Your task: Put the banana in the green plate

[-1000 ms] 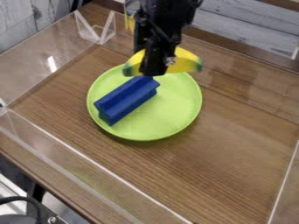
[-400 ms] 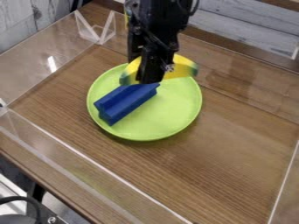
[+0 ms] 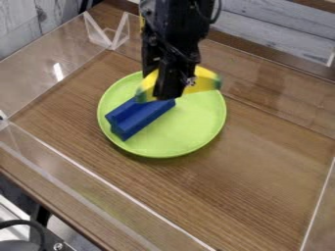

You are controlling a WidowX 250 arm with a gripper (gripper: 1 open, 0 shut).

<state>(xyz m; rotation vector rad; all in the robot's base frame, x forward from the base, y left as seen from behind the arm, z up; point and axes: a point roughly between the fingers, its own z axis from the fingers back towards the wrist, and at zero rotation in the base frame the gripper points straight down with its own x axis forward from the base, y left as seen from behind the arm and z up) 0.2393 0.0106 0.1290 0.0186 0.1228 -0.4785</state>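
The green plate [image 3: 194, 130] lies in the middle of the wooden table. A blue ridged block [image 3: 139, 114] rests on its left half. My gripper [image 3: 169, 83] hangs over the plate's far rim, its black fingers shut on the banana [image 3: 198, 76]. The banana's yellow body shows on both sides of the fingers, and its green tip pokes out to the right. Whether the banana touches the plate cannot be told, as the gripper hides its middle.
Clear acrylic walls [image 3: 33, 157] fence the wooden table [image 3: 268, 147] at the front and left. A clear stand [image 3: 108, 32] sits at the back left. A pale wall edge runs along the back right.
The gripper with the banana has shifted slightly left and down toward the plate. The blue block has stayed where it was.
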